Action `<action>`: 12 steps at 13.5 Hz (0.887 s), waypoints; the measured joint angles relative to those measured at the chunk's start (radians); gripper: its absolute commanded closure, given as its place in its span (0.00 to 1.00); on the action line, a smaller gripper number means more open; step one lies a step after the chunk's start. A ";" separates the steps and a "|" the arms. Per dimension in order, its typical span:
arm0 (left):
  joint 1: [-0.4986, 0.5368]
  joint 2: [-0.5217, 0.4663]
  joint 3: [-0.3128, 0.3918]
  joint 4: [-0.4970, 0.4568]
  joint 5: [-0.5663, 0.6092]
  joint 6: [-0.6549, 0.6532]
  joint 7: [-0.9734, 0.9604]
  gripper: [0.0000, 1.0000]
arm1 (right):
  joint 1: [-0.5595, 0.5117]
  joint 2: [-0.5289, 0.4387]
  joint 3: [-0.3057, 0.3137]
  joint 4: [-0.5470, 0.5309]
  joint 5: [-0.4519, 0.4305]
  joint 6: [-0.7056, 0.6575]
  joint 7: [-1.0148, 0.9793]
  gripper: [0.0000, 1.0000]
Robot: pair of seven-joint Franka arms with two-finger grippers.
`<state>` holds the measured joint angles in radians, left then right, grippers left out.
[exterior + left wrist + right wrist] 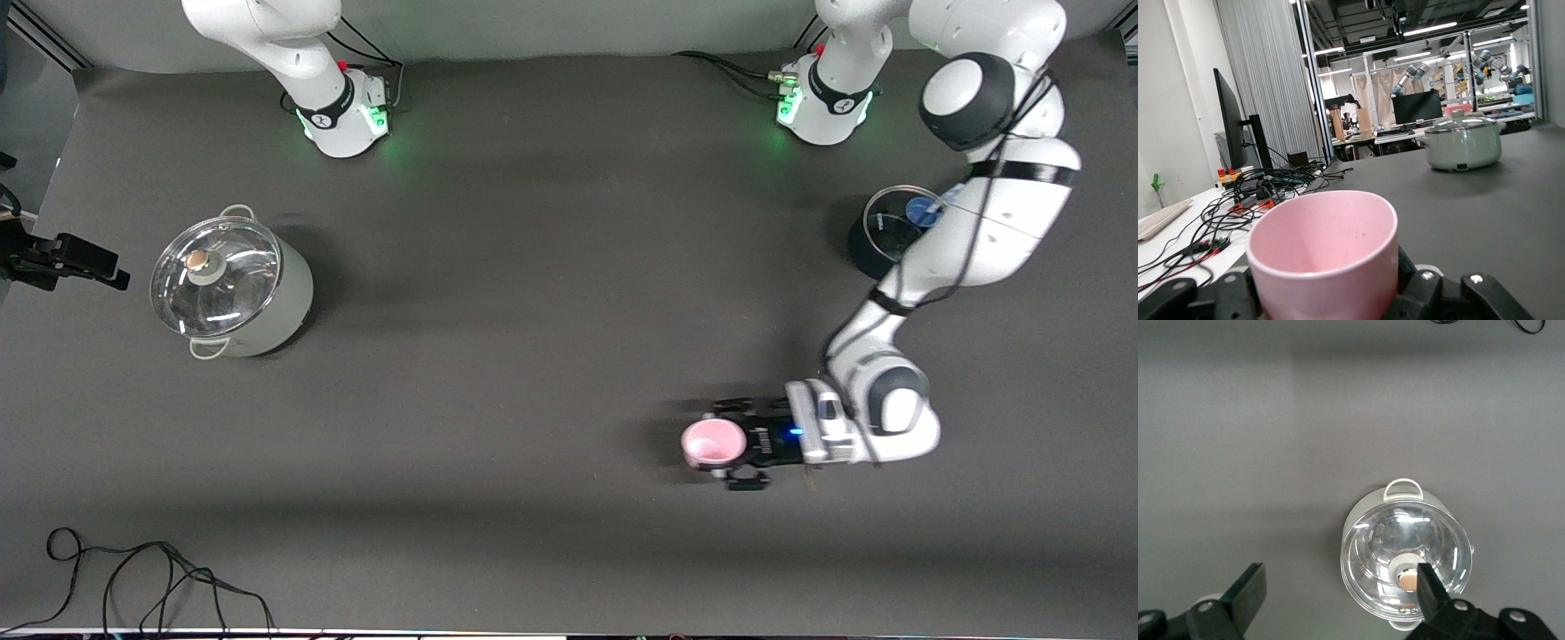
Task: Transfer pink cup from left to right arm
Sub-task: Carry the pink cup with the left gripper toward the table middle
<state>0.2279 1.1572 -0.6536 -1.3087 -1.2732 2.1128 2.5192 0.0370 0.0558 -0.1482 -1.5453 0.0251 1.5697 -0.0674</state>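
the pink cup (713,442) is upright, mouth up, toward the front edge of the worktop and toward the left arm's end, well clear of both corners. the left gripper (745,444) holds it from the side, well above the table, its two black fingers spread to either side of the cup's base; in the left wrist view the cup (1325,259) sits right between them with the fingers (1431,293) close against its wall. they are already clamped on it, and the cup is lifted off the mat.

the relation that matters: the cup's long axis is vertical, and the left gripper holds its lower part from the side, so the rim and upper wall are free for a second grasp. the left arm is by far the nearer. the right gripper (1338,593) waits high over the grey-green lidded pot (233,283) near the right arm's end of the table, fingers apart and holding nothing, well away from the cup. i judge the cup must be carried toward the table's middle for the handover.

count: one pink cup, two pots — the grey-green one with a glass lid, and a dark one (882,236) partly hidden under the left arm — two arms, two grippers.
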 measured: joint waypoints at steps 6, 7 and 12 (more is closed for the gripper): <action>-0.160 -0.004 -0.218 0.027 -0.150 0.415 -0.033 1.00 | 0.000 0.000 -0.002 0.000 0.000 0.000 0.000 0.00; -0.185 -0.005 -0.259 0.046 -0.151 0.496 -0.056 1.00 | 0.000 0.000 -0.003 0.001 0.000 0.000 0.000 0.00; -0.366 -0.022 -0.312 0.170 -0.153 0.727 -0.155 1.00 | 0.005 -0.003 -0.002 0.007 0.002 0.000 0.000 0.00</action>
<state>-0.1384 1.1350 -0.9661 -1.1384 -1.4259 2.8396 2.3638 0.0419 0.0524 -0.1500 -1.5382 0.0268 1.5700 -0.0672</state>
